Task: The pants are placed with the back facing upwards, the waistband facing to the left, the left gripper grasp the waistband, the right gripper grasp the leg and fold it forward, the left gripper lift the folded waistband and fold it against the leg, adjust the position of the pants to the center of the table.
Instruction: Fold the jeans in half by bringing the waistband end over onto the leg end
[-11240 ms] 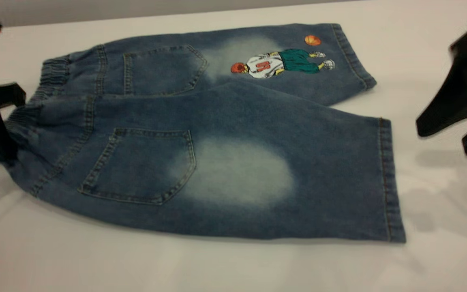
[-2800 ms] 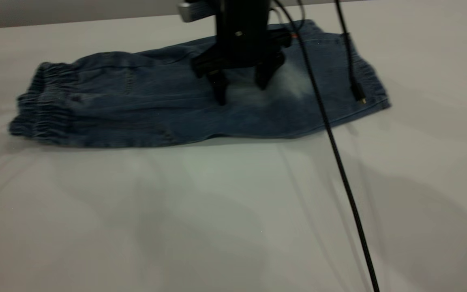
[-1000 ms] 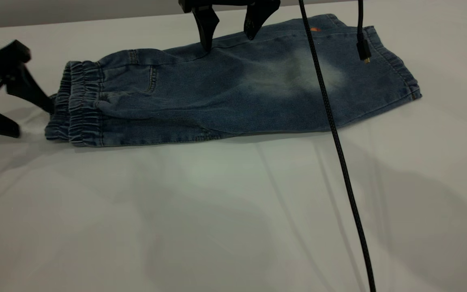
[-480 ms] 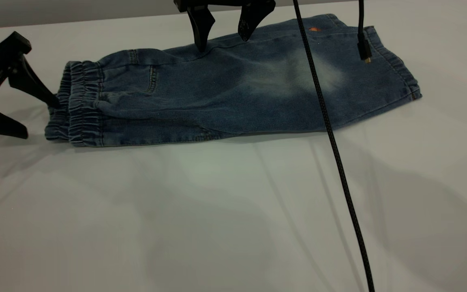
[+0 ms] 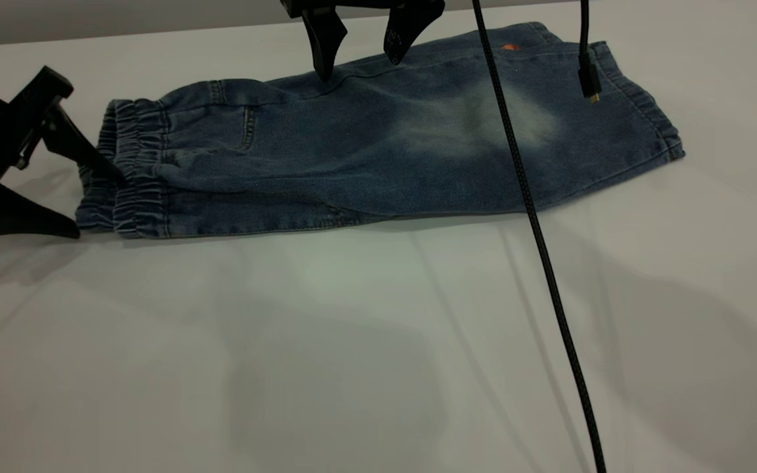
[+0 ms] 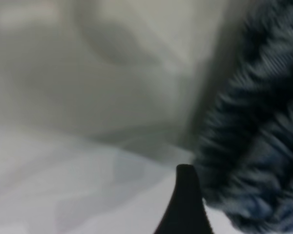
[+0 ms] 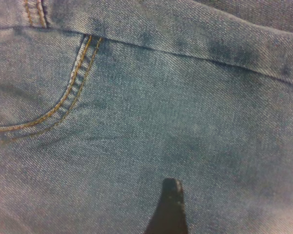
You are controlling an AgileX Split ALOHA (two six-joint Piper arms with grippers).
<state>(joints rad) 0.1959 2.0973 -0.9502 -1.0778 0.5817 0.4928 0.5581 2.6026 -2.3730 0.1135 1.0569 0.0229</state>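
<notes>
Lengthwise-folded pants (image 5: 378, 144) lie on the far tabletop (image 5: 352, 341), waistband (image 5: 125, 174) left. Left claw (image 5: 99, 200) gapes open, seemingly touching the waistband. Right claw (image 5: 359, 62) spread open above the pants' far edge.

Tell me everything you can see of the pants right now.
The pants are blue denim with a faded patch, folded lengthwise into one band lying flat on the white table. The gathered elastic waistband points left, the cuffed hem right. The open left gripper straddles the waistband edge; the open right gripper hangs at the far edge. A black cable crosses in front.
</notes>
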